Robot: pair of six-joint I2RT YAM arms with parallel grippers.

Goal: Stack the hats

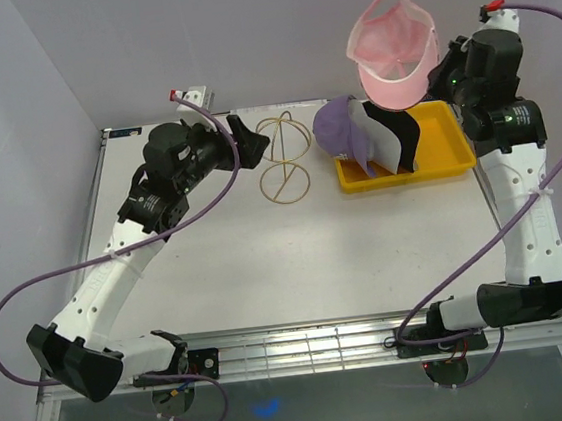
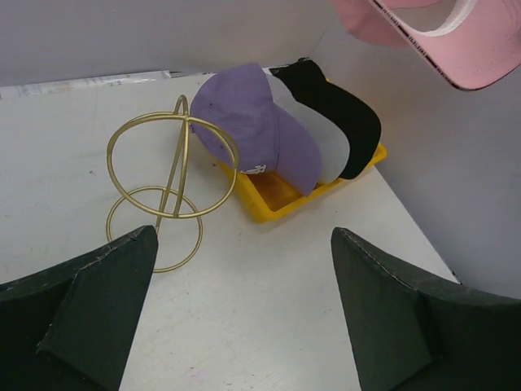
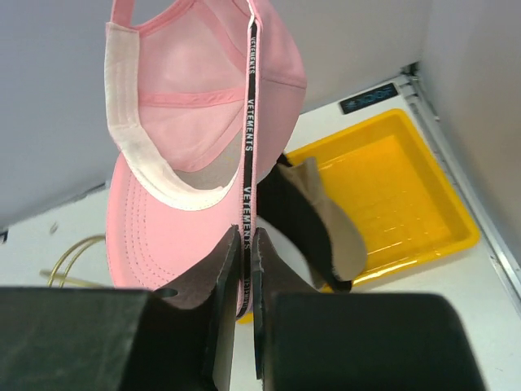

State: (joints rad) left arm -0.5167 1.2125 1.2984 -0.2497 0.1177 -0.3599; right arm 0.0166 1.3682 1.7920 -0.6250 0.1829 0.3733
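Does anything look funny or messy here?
Yes. The pink cap dangles high in the air, pinched by its edge in the right gripper. The purple cap, white cap and black cap lean together in the yellow tray, the purple one poking over its edge.

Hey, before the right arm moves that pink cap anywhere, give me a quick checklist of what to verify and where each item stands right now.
1. Right jaws shut on the edge of the pink cap: ok.
2. Pink cap hangs clear above the yellow tray: ok.
3. Purple cap, white cap and black cap nested together in the tray: ok.
4. Left jaws open, nothing between them: ok.
5. Gold wire stand upright: ok.
6. Grip firm enough for travel: cannot tell.
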